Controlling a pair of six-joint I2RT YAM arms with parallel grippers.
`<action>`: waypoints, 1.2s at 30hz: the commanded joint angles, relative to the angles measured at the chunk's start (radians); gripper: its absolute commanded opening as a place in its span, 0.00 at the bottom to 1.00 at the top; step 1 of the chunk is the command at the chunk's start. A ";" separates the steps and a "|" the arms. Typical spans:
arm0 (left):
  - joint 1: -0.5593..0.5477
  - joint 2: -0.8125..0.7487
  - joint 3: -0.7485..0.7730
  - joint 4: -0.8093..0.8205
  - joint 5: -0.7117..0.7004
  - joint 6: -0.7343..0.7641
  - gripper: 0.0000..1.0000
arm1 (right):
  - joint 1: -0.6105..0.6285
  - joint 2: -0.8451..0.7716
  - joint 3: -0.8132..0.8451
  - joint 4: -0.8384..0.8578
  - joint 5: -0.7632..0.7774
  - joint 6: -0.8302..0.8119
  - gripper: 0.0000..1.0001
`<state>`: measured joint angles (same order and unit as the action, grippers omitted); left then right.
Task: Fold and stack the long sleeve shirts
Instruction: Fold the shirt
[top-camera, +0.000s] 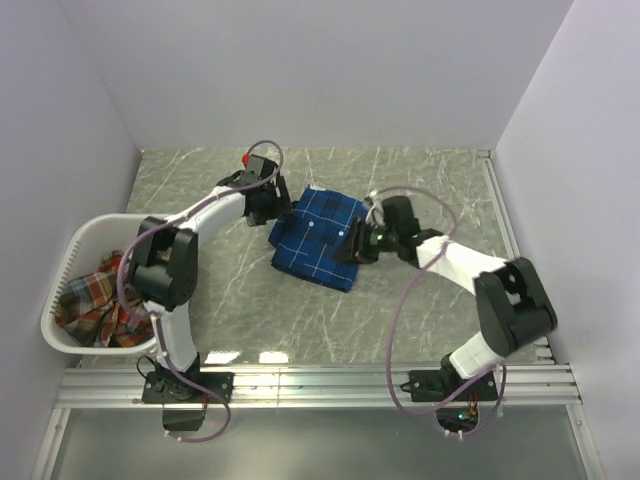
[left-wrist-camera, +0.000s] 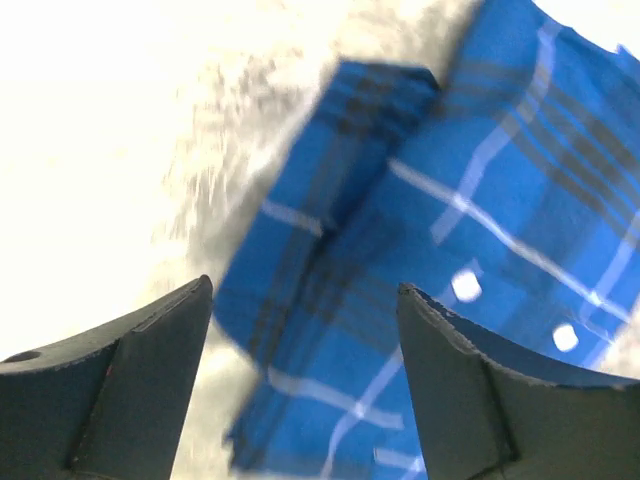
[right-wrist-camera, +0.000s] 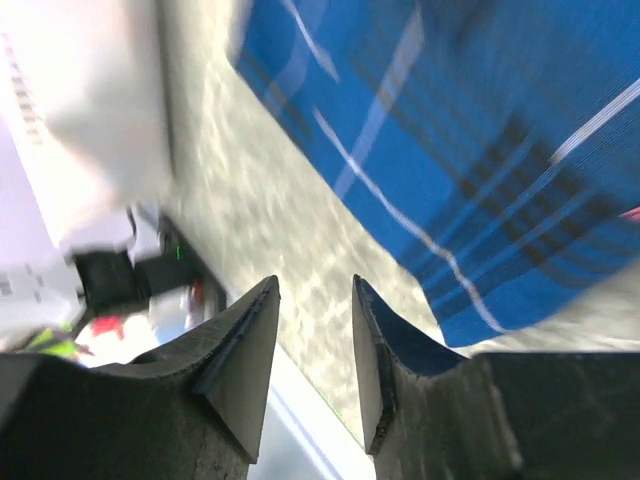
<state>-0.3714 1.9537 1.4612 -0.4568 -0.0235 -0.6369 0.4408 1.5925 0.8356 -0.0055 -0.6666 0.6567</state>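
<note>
A royal blue plaid long sleeve shirt lies folded in a compact rectangle on the marble table, white buttons showing. My left gripper hovers at its upper-left corner; in the left wrist view the gripper stands open, and the blue shirt lies beneath it, unclamped. My right gripper sits at the shirt's right edge. In the right wrist view that gripper is open with only bare table between its fingers and the blue shirt just beside it. A red-orange plaid shirt lies crumpled in the basket.
A white plastic laundry basket stands at the table's left edge, beside the left arm. Walls close in the table at the back and both sides. A metal rail runs along the near edge.
</note>
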 joint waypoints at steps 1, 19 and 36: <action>-0.075 -0.163 -0.044 -0.065 -0.096 -0.012 0.80 | -0.078 -0.118 0.080 -0.100 0.157 -0.098 0.44; -0.095 -0.088 -0.298 0.043 -0.044 -0.153 0.36 | -0.045 0.220 0.160 -0.188 0.036 -0.196 0.39; 0.077 0.099 0.151 -0.008 -0.154 0.091 0.55 | 0.279 0.293 0.499 -0.148 0.062 -0.058 0.37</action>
<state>-0.2897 2.0769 1.5505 -0.4767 -0.1448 -0.6193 0.7654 1.9736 1.2842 -0.2199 -0.6746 0.5491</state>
